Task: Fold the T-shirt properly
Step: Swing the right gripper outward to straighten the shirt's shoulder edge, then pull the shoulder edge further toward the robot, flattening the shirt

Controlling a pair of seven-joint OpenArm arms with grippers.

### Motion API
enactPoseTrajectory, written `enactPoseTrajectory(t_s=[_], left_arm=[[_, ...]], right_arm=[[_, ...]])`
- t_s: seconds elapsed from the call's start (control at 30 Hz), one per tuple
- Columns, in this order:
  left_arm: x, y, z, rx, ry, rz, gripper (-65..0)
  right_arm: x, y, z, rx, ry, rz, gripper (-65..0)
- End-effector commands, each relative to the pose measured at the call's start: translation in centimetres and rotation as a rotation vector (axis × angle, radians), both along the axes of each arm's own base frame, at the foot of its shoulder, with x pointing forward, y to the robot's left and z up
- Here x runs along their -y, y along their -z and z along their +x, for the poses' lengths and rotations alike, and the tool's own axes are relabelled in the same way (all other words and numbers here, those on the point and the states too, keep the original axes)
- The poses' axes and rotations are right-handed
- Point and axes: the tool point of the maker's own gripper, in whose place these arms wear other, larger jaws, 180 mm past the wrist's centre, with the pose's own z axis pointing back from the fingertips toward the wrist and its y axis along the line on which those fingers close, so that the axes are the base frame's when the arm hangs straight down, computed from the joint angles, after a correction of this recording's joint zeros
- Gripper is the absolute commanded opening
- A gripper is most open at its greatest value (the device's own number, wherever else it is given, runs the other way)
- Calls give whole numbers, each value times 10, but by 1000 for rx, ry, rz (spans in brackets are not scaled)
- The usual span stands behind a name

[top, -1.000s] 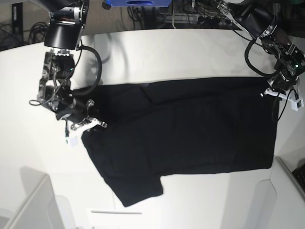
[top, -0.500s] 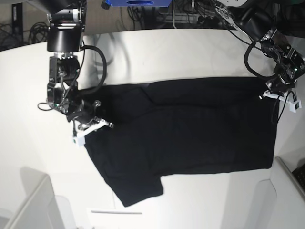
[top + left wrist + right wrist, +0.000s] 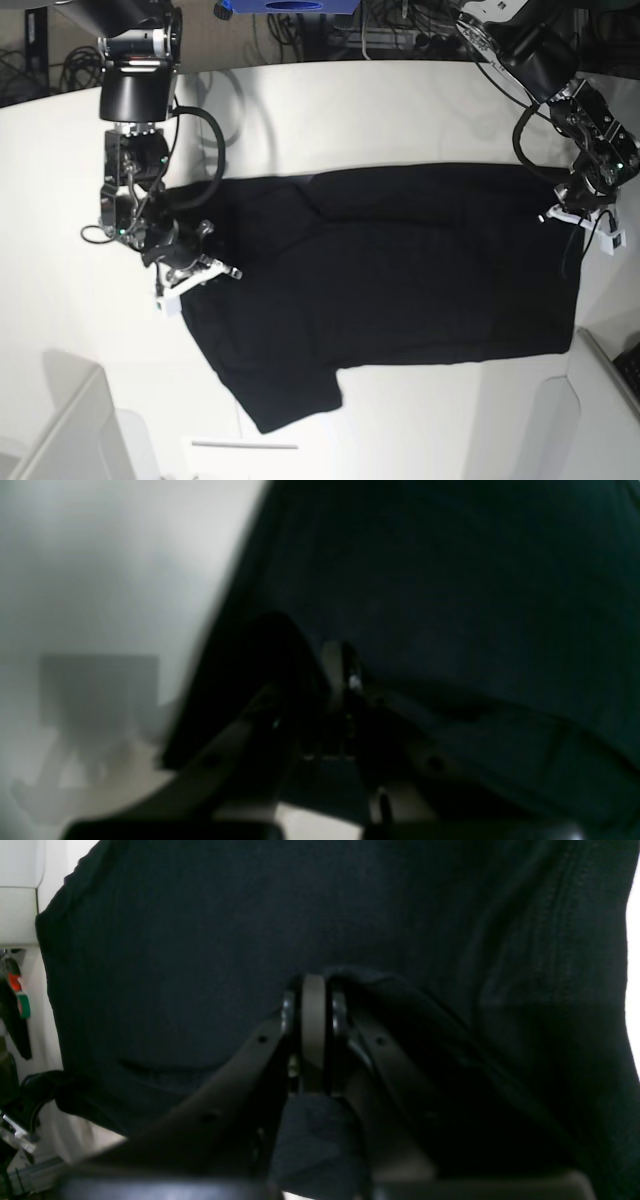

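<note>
With the large black cloth T-shirt lying spread on the white worktop, both grippers' fingers are pinching its opposite edges, the right gripper and left gripper lowering them, about to let go.

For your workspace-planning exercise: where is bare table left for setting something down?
Bare table lies behind the T-shirt, plus a strip in front of its hem. Crowded: both shirt ends, where the right gripper and left gripper pinch it.

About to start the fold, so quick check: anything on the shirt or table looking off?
Nothing damaged. The T-shirt lies spread on the table, one sleeve angled out. Both the left gripper and right gripper pinch its edge.
</note>
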Motion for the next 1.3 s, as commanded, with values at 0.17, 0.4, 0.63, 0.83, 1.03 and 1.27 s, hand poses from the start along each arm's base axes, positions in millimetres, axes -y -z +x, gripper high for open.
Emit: enactPoseTrajectory(t_s=[0.17,0.4,0.63,0.83,1.03,1.27], left_arm=[[-9,-17,11,56,-17,24,-650],[-24,-23,13,99,-135,26,-650],[-23,-26,16,113,-136,24,-290],[-24,-30,17,123,-138,27,-216],[-25,-65,15,205,-117,107,-207],[-19,-82,-28,315,-108,45,-216]], right_arm=[[3,-16,15,56,15,8,-650],[4,-17,15,58,21,9,-599],[7,-19,16,72,31,6,-387],[14,-24,15,146,85,-7,-387],[40,-46,4,277,213,-61,-384],[43,-69,-43,368,239,-86,-387]])
